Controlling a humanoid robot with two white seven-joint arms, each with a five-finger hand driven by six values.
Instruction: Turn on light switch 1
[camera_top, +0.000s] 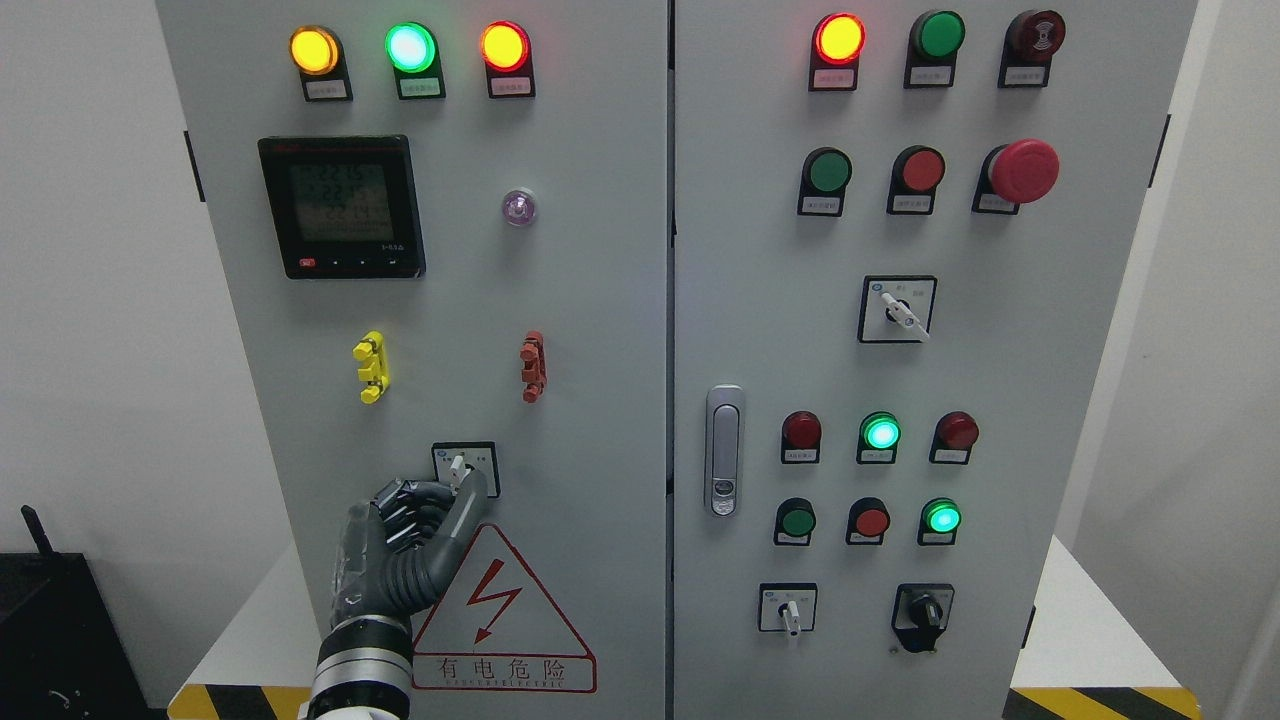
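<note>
A: Where is the left hand (420, 530)?

B: It comes up from the bottom edge, left of the middle, against the left door (600, 330) of the grey cabinet. Its dark fingers (405, 510) are curled together, and the thumb side reaches up and to the right, with its tip at the small white switch (459, 466).

A: Is it clamped on the switch?

B: The fingertips touch or sit right at the white knob, bunched around its lower edge. Whether they truly pinch it I cannot tell for certain, but the hand is closed, not spread.

A: And the switch itself?

B: It sits in a square dark-framed plate (466, 468) just above the hand, at its upper right. The knob points roughly upward, slightly tilted.

A: What lies around the hand?

B: Directly to its right and below is a red-edged warning triangle (500, 610) with a lightning bolt. Above it are a yellow fitting (371, 366) and a red fitting (534, 366), side by side but well apart. Higher still is a black meter display (341, 207), and at the top three lit lamps: amber (314, 50), green (411, 47), orange-red (504, 46).

A: And far to the right?

B: The right door (1000, 360), with a silver latch handle (724, 450) and rows of red and green buttons.
</note>
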